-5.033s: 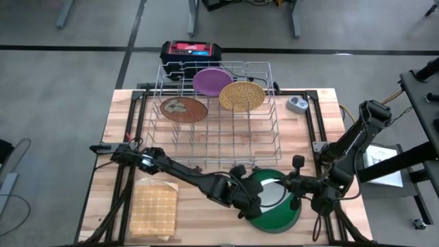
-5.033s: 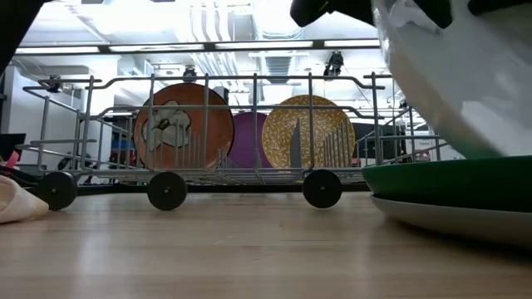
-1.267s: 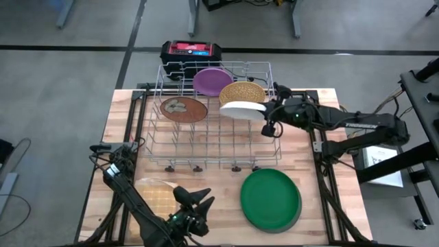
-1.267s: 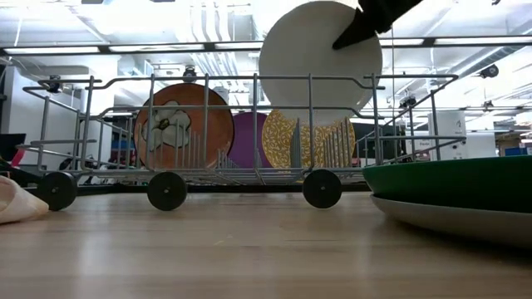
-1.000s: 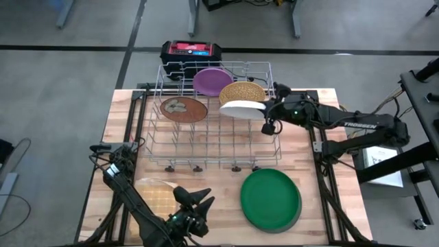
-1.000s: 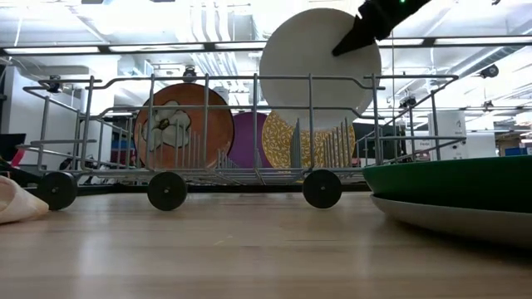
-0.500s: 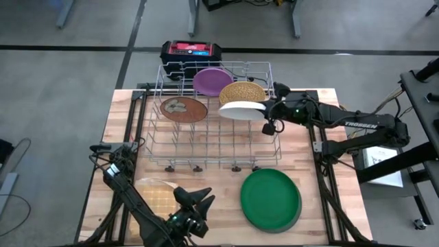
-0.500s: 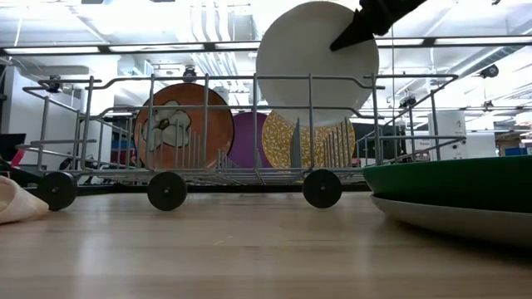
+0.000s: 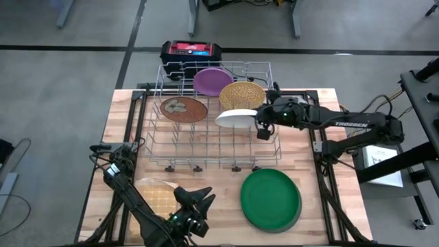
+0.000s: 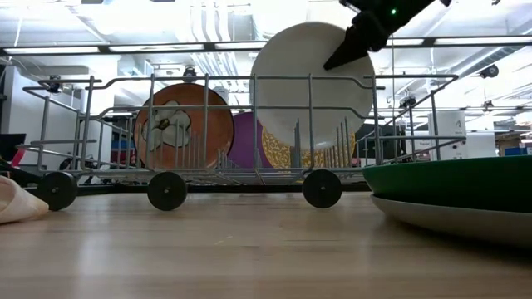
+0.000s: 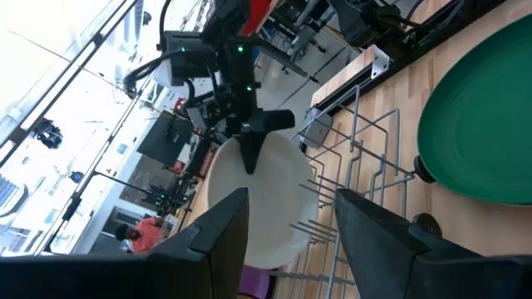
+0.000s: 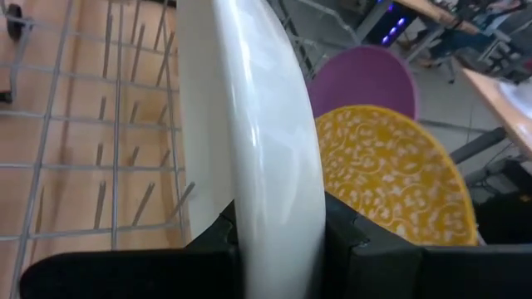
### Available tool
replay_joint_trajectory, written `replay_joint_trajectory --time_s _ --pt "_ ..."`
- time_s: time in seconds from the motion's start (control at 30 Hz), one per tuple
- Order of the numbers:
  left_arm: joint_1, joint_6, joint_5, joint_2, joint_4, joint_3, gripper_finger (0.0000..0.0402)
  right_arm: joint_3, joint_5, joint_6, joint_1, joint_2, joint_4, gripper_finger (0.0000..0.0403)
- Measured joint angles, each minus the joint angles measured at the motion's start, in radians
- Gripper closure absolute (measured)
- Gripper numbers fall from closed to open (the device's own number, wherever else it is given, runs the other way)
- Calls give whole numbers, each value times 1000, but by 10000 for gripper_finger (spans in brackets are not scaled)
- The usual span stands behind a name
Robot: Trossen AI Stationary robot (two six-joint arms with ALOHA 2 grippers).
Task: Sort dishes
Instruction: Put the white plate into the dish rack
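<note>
Right gripper [image 9: 261, 126] jaws clamped on white plate [image 9: 236, 118], held edge-up to slot into rack [image 9: 171, 140]; left gripper [image 9: 195, 206] parked, jaws apart.

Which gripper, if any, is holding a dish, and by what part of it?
The right gripper holds the white plate by its rim, on edge over the wire rack. The left gripper holds nothing.

text: TROSSEN | on: right arm [image 9: 350, 125] | view: high
</note>
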Motion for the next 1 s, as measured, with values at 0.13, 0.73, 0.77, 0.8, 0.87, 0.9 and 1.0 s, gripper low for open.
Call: replay_joint_trajectory --time_s 0.13,0.73,0.77,0.8,0.87,0.9,1.0 --pt "0 0 0 0 0 0 232 0 1 24 0 34 3 350" --pt "0 -4 0 0 0 0 232 9 -3 99 0 128 5 333" --pt "0 -4 0 0 0 0 232 11 1 114 0 130 7 319" --pt "0 -4 0 0 0 0 232 13 3 125 0 130 10 304" --pt "0 -4 0 0 0 0 232 22 9 139 -2 126 7 279" --pt "0 -4 0 0 0 0 232 27 10 143 -2 119 9 269" --pt "0 -4 1 0 0 0 232 42 10 142 -1 101 7 249"
